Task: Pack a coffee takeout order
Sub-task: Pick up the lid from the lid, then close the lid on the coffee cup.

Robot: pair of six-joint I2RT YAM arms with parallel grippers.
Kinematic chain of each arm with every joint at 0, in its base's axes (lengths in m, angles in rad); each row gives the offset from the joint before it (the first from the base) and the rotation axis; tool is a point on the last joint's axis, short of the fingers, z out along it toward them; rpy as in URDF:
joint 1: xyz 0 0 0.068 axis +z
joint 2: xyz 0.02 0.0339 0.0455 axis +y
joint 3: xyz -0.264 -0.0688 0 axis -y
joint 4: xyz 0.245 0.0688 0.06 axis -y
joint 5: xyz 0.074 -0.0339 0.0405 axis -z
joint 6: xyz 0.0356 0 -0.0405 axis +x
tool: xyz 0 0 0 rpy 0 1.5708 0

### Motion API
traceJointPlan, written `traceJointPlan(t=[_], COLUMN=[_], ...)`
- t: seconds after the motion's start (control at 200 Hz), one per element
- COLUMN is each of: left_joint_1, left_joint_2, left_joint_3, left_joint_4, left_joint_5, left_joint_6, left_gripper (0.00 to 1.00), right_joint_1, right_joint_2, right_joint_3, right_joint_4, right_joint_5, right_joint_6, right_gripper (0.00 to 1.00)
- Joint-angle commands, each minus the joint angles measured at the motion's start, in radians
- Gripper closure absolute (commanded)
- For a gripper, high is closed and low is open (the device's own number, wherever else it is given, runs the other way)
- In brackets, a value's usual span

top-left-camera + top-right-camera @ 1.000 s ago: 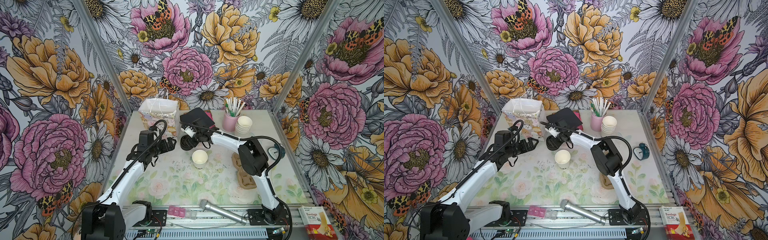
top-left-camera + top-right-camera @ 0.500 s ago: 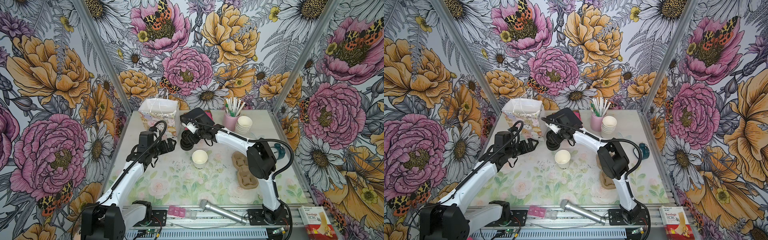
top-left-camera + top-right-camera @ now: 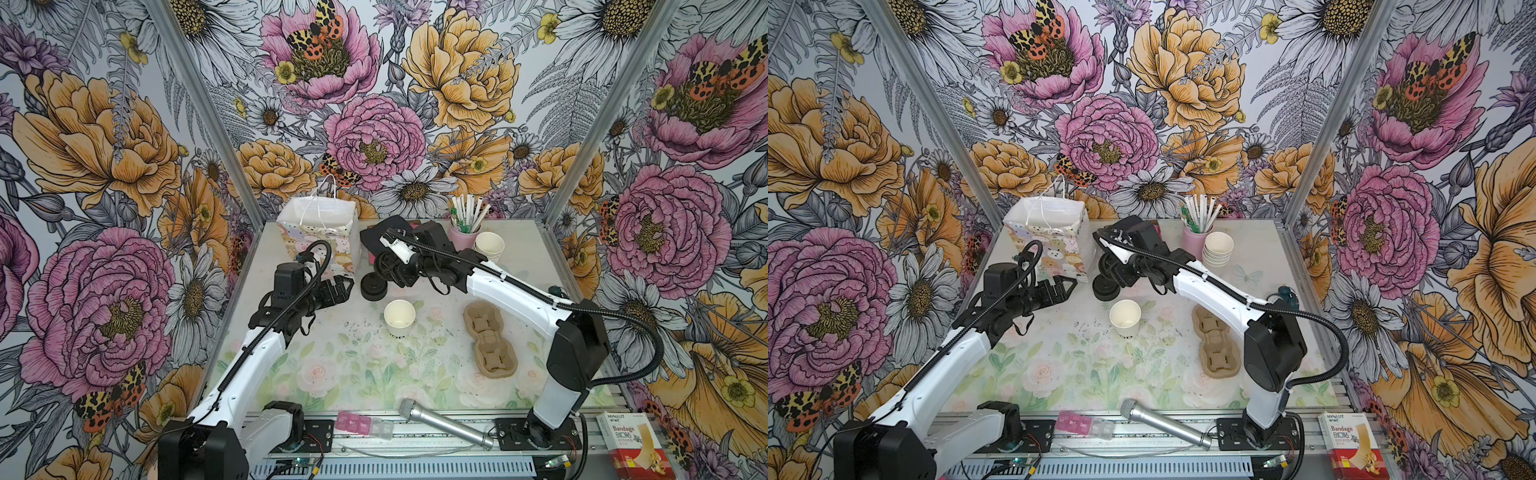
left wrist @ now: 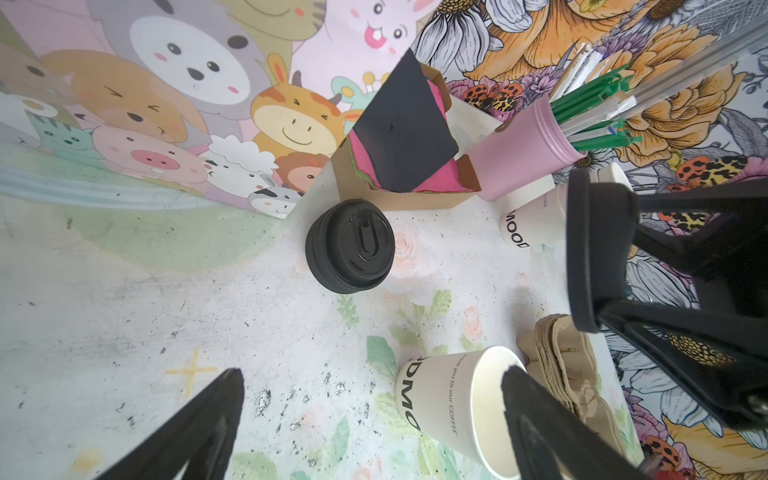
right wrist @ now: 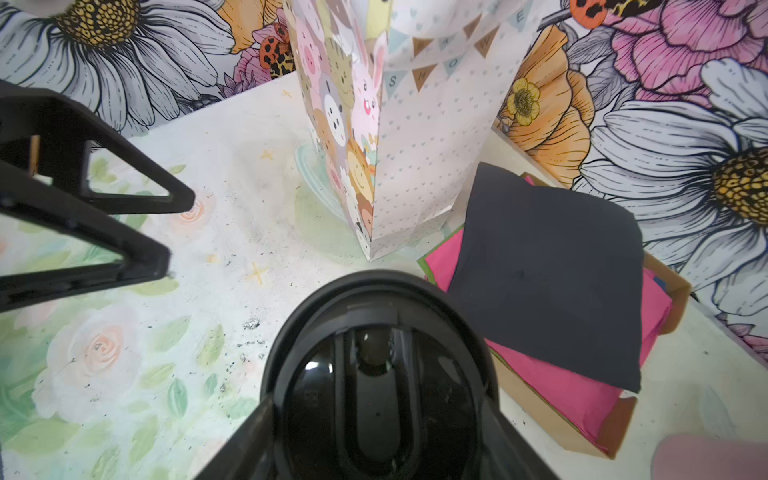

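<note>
Black lid [image 3: 371, 287] is held in the right gripper [image 3: 387, 271], whose arm stretches far forward, jaws closed on it. The left gripper [image 3: 341, 291] hovers near, jaws wide.

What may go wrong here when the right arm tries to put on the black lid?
The right gripper holds the black lid, with the left gripper close by: they may collide. The cup stands unheld, so pressing the lid on could tip it.
</note>
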Motion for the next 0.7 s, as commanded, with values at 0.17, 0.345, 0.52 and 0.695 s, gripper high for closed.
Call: traceJointPlan(t=[0.17, 0.345, 0.52, 0.695], left_joint_1=[-0.057, -0.097, -0.150, -0.160], left_joint_2=[-0.066, -0.100, -0.082, -0.056], left_joint_3=[-0.055, -0.107, -0.110, -0.113], left_joint_4=[0.092, 0.187, 0.225, 0.227], left_joint_5=[0.142, 0.164, 0.156, 0.135], left_joint_6=[-0.062, -0.111, -0.122, -0.132], left_gripper=[0.05, 0.06, 0.07, 0.09], right_joint_1=[0.056, 0.073, 0.075, 0.076], right_joint_2=[-0.137, -0.158, -0.125, -0.079], right_joint_3=[-0.131, -0.201, -0.215, -0.203], right_joint_4=[-0.131, -0.130, -0.128, -0.121], right_joint_5=[0.056, 0.074, 0.095, 0.075], right_joint_6=[0.066, 0.111, 0.126, 0.135], right_gripper=[0.44, 0.45, 0.46, 0.46])
